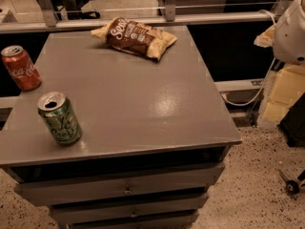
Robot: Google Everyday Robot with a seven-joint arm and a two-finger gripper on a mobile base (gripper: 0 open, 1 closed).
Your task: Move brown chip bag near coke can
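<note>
The brown chip bag (135,37) lies flat at the far middle of the grey cabinet top (143,104). It has a dark brown centre with white lettering and pale yellow ends. The coke can (21,67) stands upright at the left edge of the top, far from the bag. My gripper is in view. Its yellowish fingers and a white rounded part of my arm (291,30) show at the right edge, off to the side of the cabinet.
A green can (59,118) with an open top stands near the front left, just in front of the coke can. Drawers (126,187) run along the cabinet front. A rail (143,20) runs behind the cabinet. My yellowish gripper fingers and a cable hang at the right.
</note>
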